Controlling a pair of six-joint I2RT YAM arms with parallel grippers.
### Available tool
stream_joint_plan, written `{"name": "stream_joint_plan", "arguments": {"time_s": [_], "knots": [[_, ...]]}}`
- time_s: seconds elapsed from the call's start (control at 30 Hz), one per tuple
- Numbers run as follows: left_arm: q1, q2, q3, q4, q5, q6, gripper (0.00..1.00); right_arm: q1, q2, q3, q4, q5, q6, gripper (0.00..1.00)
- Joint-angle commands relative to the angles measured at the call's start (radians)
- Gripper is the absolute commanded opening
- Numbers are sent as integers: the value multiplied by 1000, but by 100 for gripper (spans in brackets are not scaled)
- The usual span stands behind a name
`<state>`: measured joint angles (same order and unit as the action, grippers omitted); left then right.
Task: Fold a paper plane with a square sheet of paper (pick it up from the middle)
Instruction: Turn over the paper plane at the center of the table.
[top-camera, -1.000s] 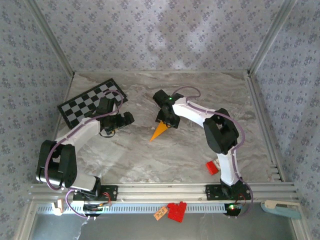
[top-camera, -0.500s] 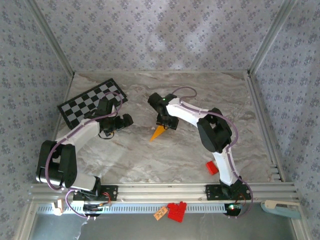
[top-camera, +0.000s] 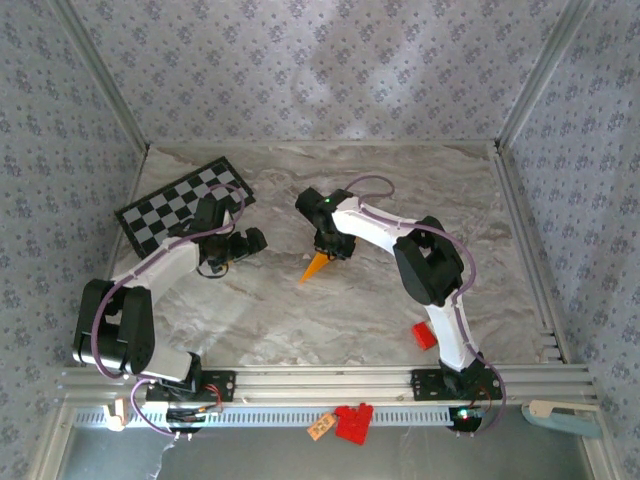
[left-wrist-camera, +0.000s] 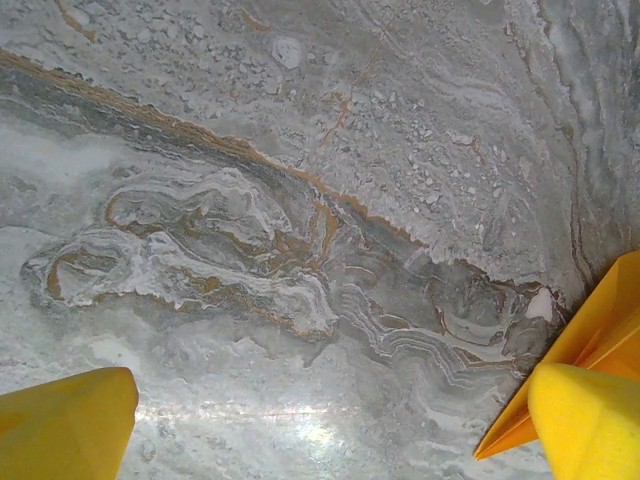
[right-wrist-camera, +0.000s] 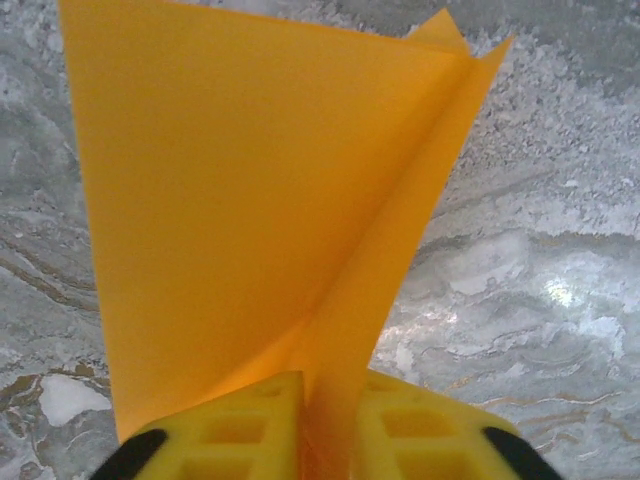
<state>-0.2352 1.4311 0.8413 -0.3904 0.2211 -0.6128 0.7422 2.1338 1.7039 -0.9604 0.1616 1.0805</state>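
The square sheet of paper is folded into a narrow, pointed orange-yellow paper plane (top-camera: 315, 266) near the middle of the marble table. In the right wrist view the paper plane (right-wrist-camera: 250, 220) spreads upward like a fan, and its centre crease runs down between the yellow fingers. My right gripper (top-camera: 330, 245) (right-wrist-camera: 330, 400) is shut on that crease at the plane's wide end. My left gripper (top-camera: 252, 240) (left-wrist-camera: 330, 410) hovers open just left of the plane, with bare marble between its fingertips (left-wrist-camera: 65, 425). An edge of the paper plane (left-wrist-camera: 590, 330) shows beside the right fingertip.
A black-and-white checkered board (top-camera: 185, 205) lies at the back left, behind the left arm. A small red block (top-camera: 425, 335) sits by the right arm's base. Red pieces (top-camera: 352, 420) rest on the front rail. Patterned walls close in the table on three sides.
The right gripper's jaws have closed on the plane's centre crease, and it has barely moved. The left arm has not moved.
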Motion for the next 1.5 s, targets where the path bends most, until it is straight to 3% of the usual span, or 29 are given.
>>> {"name": "stream_joint_plan", "arguments": {"time_s": [0.0, 0.23, 0.43, 0.6, 0.77, 0.9, 1.33, 1.47], "knots": [[11, 2, 21, -3, 20, 7, 100, -1, -52, 8, -21, 27, -12, 13], [29, -3, 29, -11, 27, -5, 100, -9, -95, 27, 14, 22, -155, 0], [65, -24, 12, 11, 54, -43, 100, -17, -73, 161, 46, -156, -443, 0], [96, -56, -28, 24, 69, -51, 100, -24, -107, 85, 282, -409, -668, 0], [117, -88, -56, 39, 61, -82, 100, -52, -84, 0, 455, -610, -638, 1], [118, -103, -76, 68, 92, -102, 100, -74, -62, -85, 560, -695, -584, 4], [90, -26, -156, 290, 332, -168, 86, -134, -65, -328, 763, -738, -484, 9], [43, 23, -154, 332, 377, -174, 82, -144, -74, -356, 777, -738, -474, 14]]}}
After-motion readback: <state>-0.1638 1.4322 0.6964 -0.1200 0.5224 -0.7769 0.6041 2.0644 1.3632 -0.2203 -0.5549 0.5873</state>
